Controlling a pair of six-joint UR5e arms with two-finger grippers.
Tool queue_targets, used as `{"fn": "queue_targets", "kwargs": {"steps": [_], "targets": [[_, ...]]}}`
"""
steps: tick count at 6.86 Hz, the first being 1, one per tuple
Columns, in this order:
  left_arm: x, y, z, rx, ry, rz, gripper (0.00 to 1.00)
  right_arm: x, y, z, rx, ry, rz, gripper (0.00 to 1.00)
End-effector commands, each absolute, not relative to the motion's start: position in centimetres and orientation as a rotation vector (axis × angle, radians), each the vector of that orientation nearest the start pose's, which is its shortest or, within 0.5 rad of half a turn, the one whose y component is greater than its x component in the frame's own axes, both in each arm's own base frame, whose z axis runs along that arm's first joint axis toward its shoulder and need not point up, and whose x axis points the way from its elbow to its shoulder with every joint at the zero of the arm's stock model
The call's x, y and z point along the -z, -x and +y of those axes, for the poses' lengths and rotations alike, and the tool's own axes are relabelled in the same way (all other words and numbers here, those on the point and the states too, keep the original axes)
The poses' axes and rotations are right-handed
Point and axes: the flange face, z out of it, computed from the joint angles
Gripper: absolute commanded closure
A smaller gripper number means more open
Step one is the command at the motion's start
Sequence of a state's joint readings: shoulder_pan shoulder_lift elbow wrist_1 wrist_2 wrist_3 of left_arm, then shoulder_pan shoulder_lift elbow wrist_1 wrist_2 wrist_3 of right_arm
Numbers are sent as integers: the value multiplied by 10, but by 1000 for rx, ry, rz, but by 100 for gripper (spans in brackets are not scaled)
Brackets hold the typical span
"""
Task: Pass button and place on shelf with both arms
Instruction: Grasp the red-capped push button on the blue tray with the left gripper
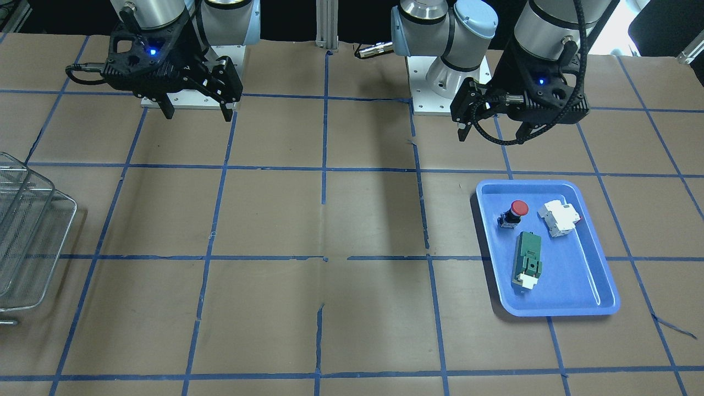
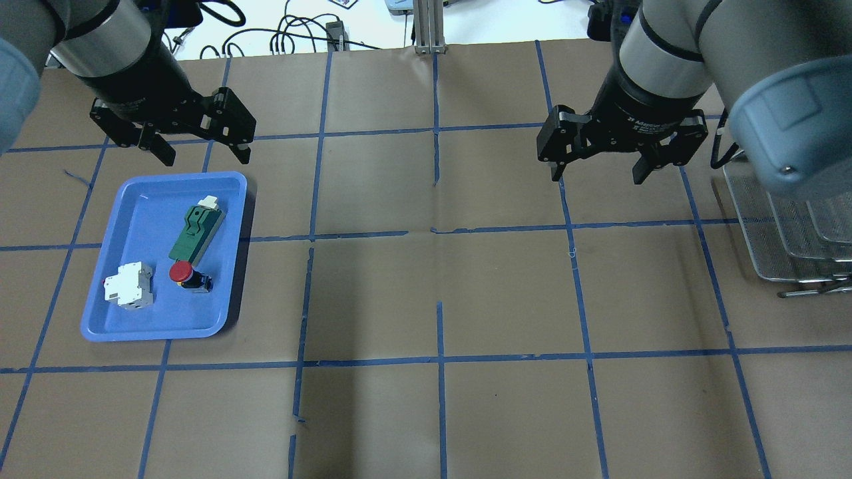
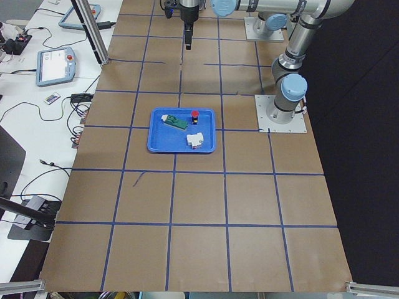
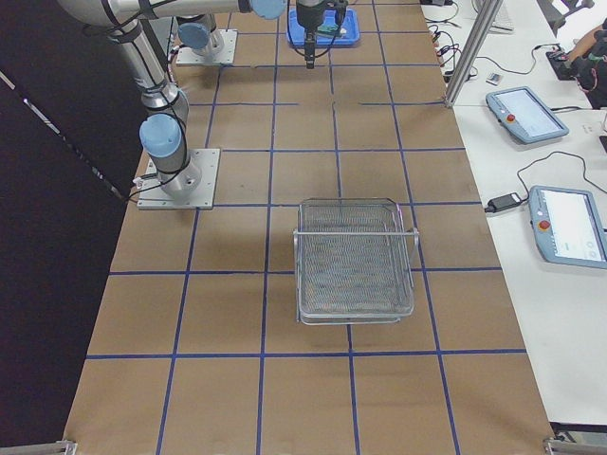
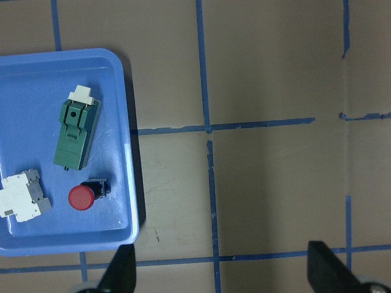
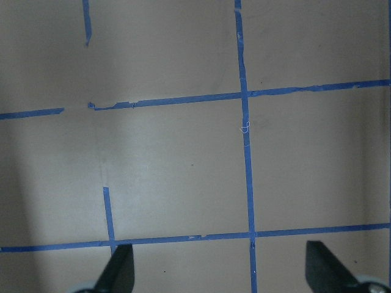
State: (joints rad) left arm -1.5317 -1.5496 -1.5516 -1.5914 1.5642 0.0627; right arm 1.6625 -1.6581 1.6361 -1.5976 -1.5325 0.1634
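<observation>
Two ends, well apart: shelf (image 2: 779,226) at the right arm's, blue tray (image 2: 150,199) at the left's. Right gripper (image 2: 597,171) and left gripper (image 2: 203,152) hang spread open, empty, the left near the tray's far rim. Inside the tray, past green module (image 2: 195,229) and white breaker (image 2: 128,286), the button (image 2: 183,274) lies sideways, cap toward the breaker, robot-ward of the nearer left gripper. The module's end likely crowds the cap.
</observation>
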Motion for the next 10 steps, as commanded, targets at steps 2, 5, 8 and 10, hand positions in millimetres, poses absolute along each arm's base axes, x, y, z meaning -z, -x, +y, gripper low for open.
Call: {"fn": "queue_targets", "kwargs": {"steps": [2,5,8,10], "targets": [[-483,103,-487,-35,-237,3139,0,-501,-178,-445,70,-110,3094,0],[-357,-33,-494,-158,-107,3190,0,-500,-179,-445,68,-108,3095,0],[-261,-60,-517,-120,-221,3185,0,-501,-179,-445,70,-108,3094,0],[-243,-61,-514,-179,-267,3186,0,-502,-179,-445,73,-105,3094,0]]}}
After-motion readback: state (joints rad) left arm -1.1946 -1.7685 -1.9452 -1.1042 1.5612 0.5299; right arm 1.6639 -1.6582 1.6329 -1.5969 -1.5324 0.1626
